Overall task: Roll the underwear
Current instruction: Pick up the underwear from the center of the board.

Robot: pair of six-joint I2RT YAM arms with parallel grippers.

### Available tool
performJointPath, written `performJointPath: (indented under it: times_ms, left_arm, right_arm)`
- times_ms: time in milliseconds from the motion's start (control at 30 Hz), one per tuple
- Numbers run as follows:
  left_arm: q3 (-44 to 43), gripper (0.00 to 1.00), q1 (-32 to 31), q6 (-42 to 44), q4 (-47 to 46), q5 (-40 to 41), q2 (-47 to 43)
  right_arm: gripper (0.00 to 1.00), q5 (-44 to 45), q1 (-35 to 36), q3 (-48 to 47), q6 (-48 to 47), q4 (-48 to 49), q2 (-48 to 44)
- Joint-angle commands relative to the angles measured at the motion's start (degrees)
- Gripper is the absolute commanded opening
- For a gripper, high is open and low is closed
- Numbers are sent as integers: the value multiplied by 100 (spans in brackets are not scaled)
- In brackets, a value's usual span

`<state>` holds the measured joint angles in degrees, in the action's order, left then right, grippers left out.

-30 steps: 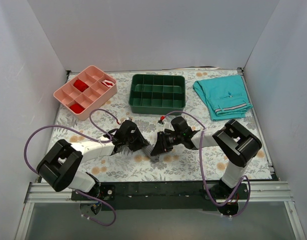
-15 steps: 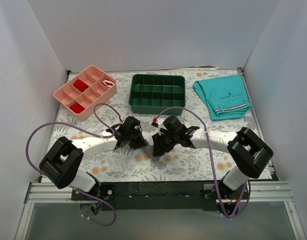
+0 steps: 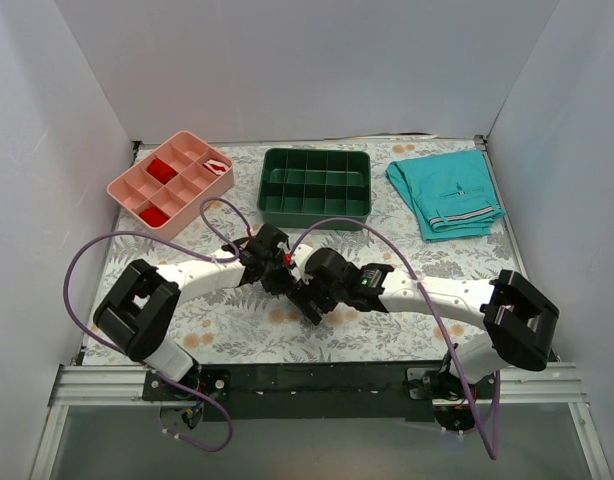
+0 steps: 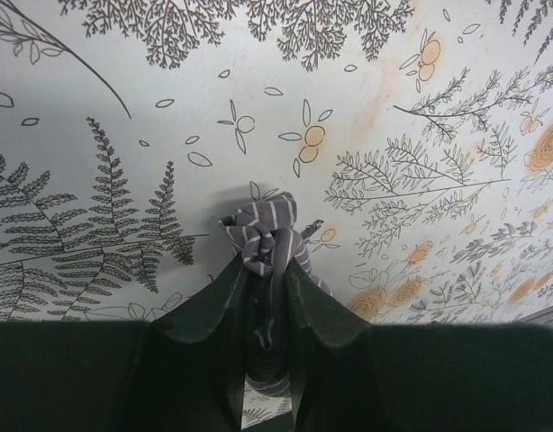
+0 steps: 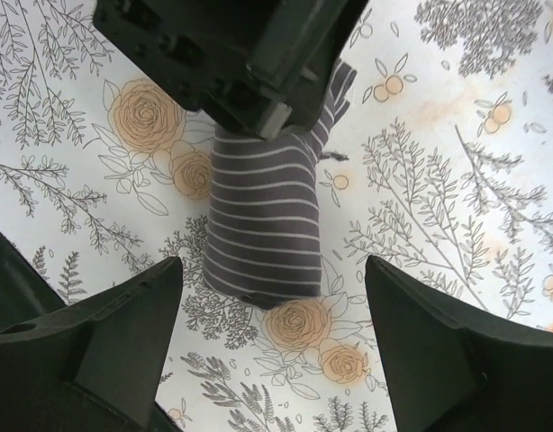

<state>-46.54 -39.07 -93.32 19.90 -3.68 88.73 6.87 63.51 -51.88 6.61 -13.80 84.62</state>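
Observation:
The underwear (image 5: 263,225) is a short, tight roll of grey cloth with thin white stripes, lying on the floral tablecloth near the table's middle. My left gripper (image 4: 266,261) is shut on one end of the roll, and bunched cloth (image 4: 263,236) pokes out past its tips. In the right wrist view the left gripper (image 5: 231,54) shows as a dark mass at the roll's far end. My right gripper (image 5: 272,270) stands open over the free end, its fingers (image 5: 123,328) wide on either side and not touching the cloth. From above, both grippers (image 3: 282,278) (image 3: 309,300) meet and hide most of the roll.
A pink compartment tray (image 3: 137,185) with red items sits at the back left. A dark green divided tray (image 3: 315,153) stands at the back centre. Folded teal shorts (image 3: 447,195) lie at the back right. White walls enclose the table on three sides.
My right gripper has opened and let go of the underwear while rising a little. The left gripper stayed shut on the roll and barely moved.

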Motion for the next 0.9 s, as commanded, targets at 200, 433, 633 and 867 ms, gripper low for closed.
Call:
performJointPath:
  times_ms: [200,433,633,867]
  left_arm:
    - [-144,10,5,130,506,78,224]
    - [-241,10,5,147,567,70,303]
    - [-259,10,5,182,585,87,321]
    - [-206,10,5,217,471,-36,277]
  right_arm:
    - [87,499,425,-578,-380,115,634]
    - [83,1078,645,-604,-301,132,1118]
    - [79,1387,751,-455,-318,-26,1355]
    - [78,1168,795,-358,-459,-70,1487]
